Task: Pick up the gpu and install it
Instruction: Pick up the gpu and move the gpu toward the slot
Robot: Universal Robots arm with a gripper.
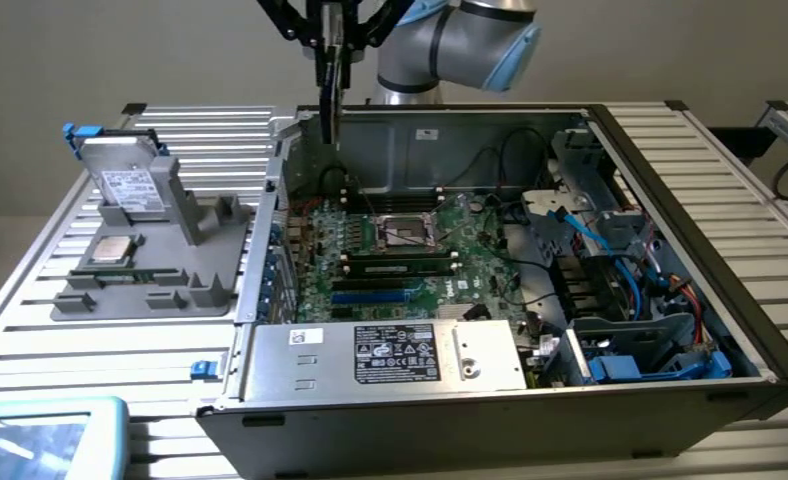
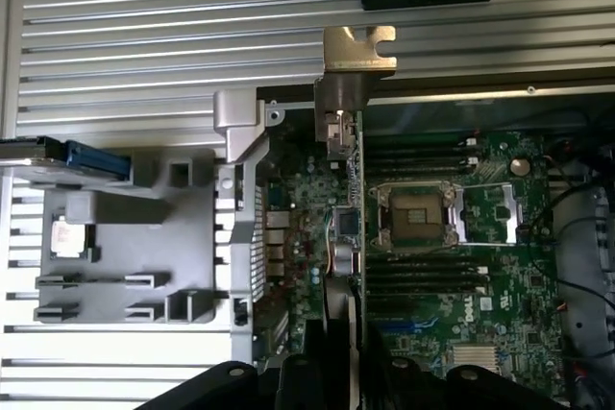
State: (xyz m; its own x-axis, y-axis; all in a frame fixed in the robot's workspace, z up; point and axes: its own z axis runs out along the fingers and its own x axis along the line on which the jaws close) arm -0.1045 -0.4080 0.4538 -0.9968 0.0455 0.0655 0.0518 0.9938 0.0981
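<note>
One gpu (image 1: 330,100) hangs edge-on above the motherboard (image 1: 408,270), clenched in my gripper (image 1: 331,45), so I judge installing is in hand, calling for square alignment before seating.

The exterior camera stands high off the near long side of the open black metal computer case (image 1: 501,430). It tilts down and faces the grey-and-blue robot arm (image 1: 454,40) at twelve o'clock. It is far enough back to take in the whole case and the ribbed aluminium table (image 1: 87,345), with the grey plastic parts tray (image 1: 127,305) at nine o'clock of the case.

The wrist camera sits above the black gripper (image 2: 341,372) and is much nearer. It faces straight down along the gpu (image 2: 338,132), a green card with a silver bracket, seen edge-on.

Both views share the green motherboard (image 1: 408,260) with its square silver processor socket (image 1: 405,232), the tray and the table slats.
</note>
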